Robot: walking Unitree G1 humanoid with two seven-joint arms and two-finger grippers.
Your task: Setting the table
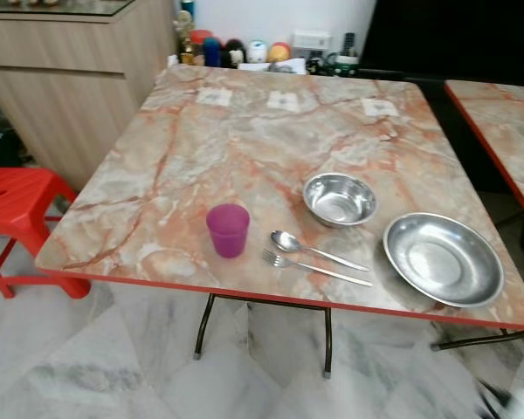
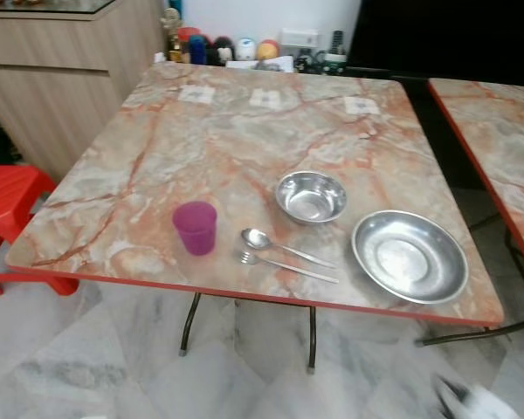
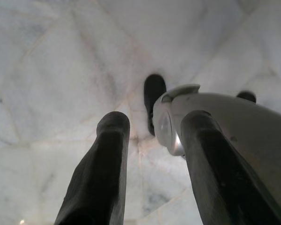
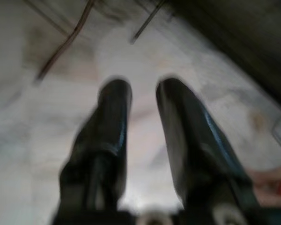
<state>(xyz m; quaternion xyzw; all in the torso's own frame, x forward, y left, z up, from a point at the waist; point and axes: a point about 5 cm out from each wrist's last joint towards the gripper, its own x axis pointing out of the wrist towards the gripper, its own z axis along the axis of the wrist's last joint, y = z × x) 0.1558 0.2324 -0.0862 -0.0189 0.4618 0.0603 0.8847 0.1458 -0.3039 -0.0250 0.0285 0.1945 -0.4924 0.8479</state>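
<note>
**Tableware bunched at my near edge, both end effectors low over the floor**

The marble-patterned worktop (image 1: 244, 148) stands before me, red-trimmed along its rim. All the tableware sits in its near strip. The purple cup (image 1: 228, 230) stands upright at about 7 o'clock from the worktop's centre, close to the near edge. Just beside it toward 3 o'clock lie the spoon (image 1: 314, 250) and fork (image 1: 314, 269), side by side and nearly parallel, the fork nearer the rim. The small steel bowl (image 1: 339, 199) sits at 12 o'clock from the cutlery, apart from it. The wide steel plate (image 1: 443, 258) lies at the near right corner, its rim close to the worktop's edge. The far half of the worktop is open marble.

A red stool (image 1: 17, 205) stands off the left edge, a second table (image 1: 498, 131) off the right with a gap between.

My left end effector (image 3: 152, 136) hangs over pale floor tiles, fingers parted, holding nothing. My right end effector (image 4: 143, 101), blurred, points at the floor near the table legs (image 4: 65, 42), fingers apart and empty.
</note>
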